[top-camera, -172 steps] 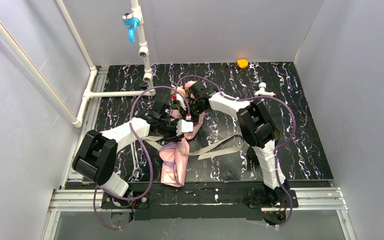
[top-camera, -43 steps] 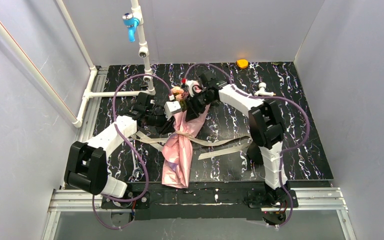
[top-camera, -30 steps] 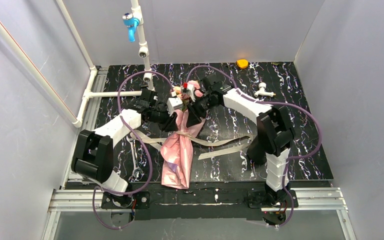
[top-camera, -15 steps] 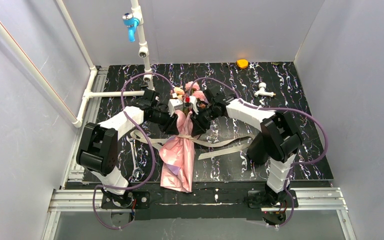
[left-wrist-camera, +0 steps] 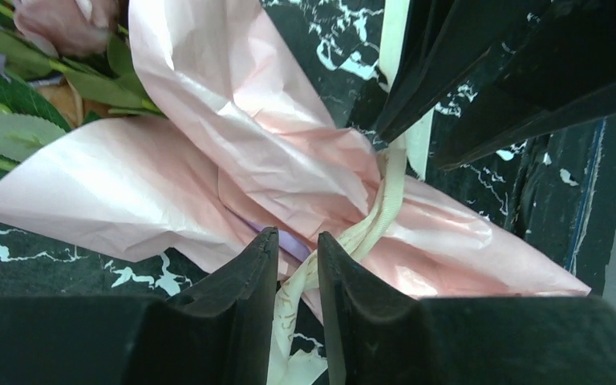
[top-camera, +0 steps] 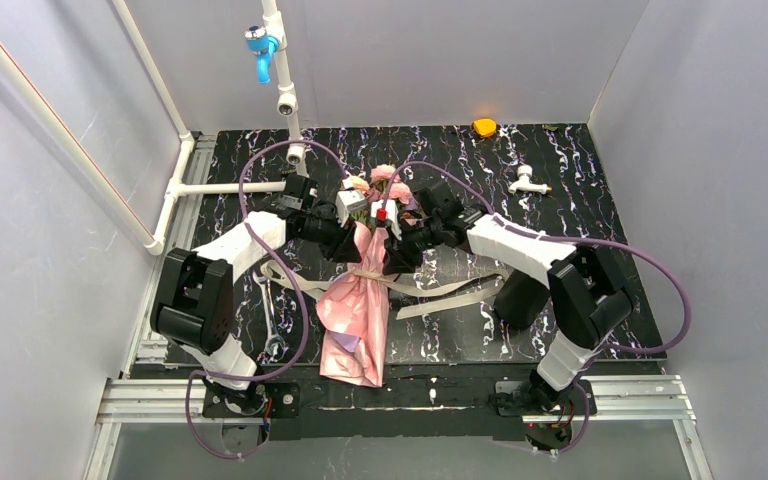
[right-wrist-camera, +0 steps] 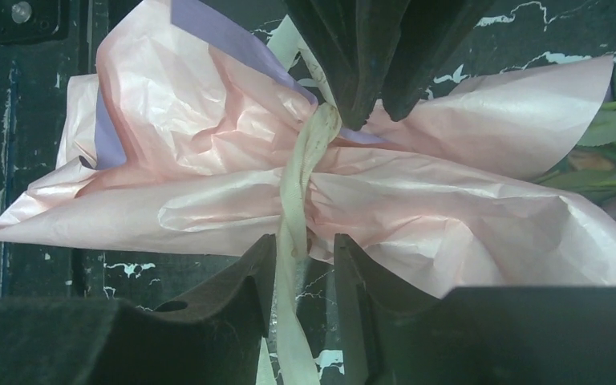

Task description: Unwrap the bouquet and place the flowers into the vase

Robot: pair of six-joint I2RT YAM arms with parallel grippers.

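Observation:
The bouquet [top-camera: 360, 310] lies on the black marbled table, a cone of pink paper [left-wrist-camera: 168, 184] [right-wrist-camera: 449, 208]. The flowers [top-camera: 380, 180] stick out at its far end, and one rose [left-wrist-camera: 64, 20] shows among green leaves. A beige ribbon [top-camera: 430, 285] [left-wrist-camera: 381, 216] [right-wrist-camera: 301, 176] is knotted round its waist. My left gripper [top-camera: 353, 258] [left-wrist-camera: 297, 241] is slightly open over the ribbon strand left of the knot. My right gripper [top-camera: 388, 265] [right-wrist-camera: 305, 245] straddles the strand on the other side, jaws narrowly open. A black round thing [top-camera: 516, 296] by the right arm looks like the vase.
Ribbon tails trail across the table to both sides. A white pipe frame [top-camera: 240, 187] with a blue valve [top-camera: 260, 45] stands at the back left. A yellow object [top-camera: 484, 127] and a white fitting [top-camera: 525, 182] lie at the back right. A metal wrench [top-camera: 272, 330] lies near the left arm.
Both grippers have moved up and are now at the ribbon knot, facing each other. The right one's jaws have opened around the ribbon. The bouquet has straightened slightly.

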